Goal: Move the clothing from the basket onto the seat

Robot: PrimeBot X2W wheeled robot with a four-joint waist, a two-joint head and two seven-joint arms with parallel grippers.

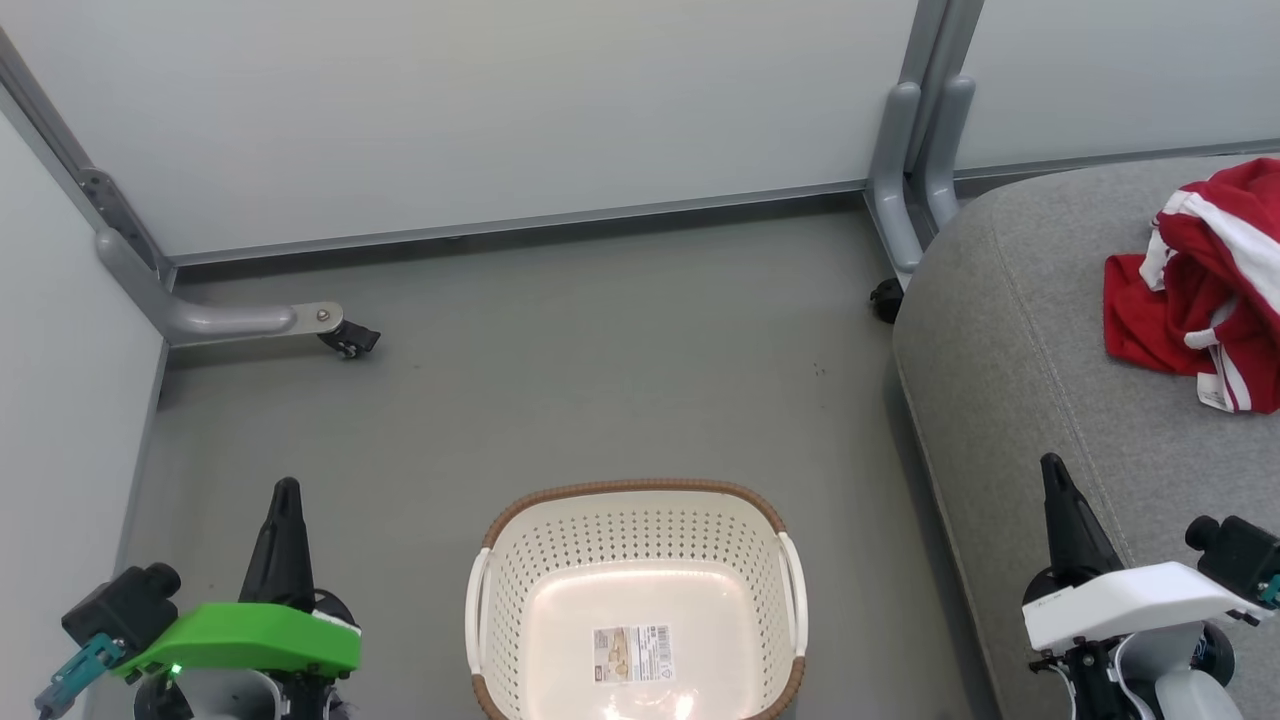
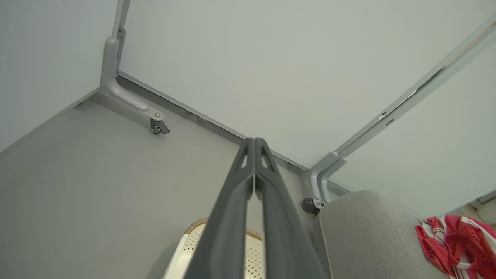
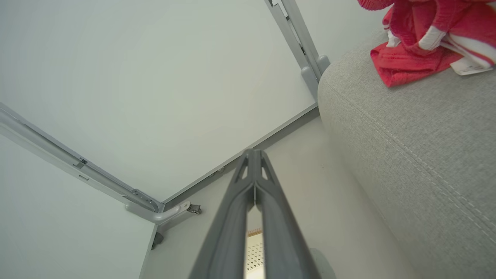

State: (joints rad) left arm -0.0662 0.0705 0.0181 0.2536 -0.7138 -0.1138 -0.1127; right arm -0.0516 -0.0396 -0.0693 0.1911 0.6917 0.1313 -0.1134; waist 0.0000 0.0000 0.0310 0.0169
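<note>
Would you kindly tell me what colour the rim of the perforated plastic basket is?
The woven-look rim of the cream-white basket is brown, clearest in the head view.

Bright, even, diffuse light falls from above and casts no hard shadows. A white glare patch washes the glossy bottom of the basket [image 1: 632, 488]. A soft shadow lies on the floor [image 1: 600, 360] along the rounded edge of the seat [image 1: 1010, 400]. Both wrist views bow the straight panel frames [image 2: 410, 97] towards their edges. The left gripper's fingers [image 2: 228, 221] and right gripper's fingers [image 3: 228, 228] blur near the lens. The head view is sharp.
</note>
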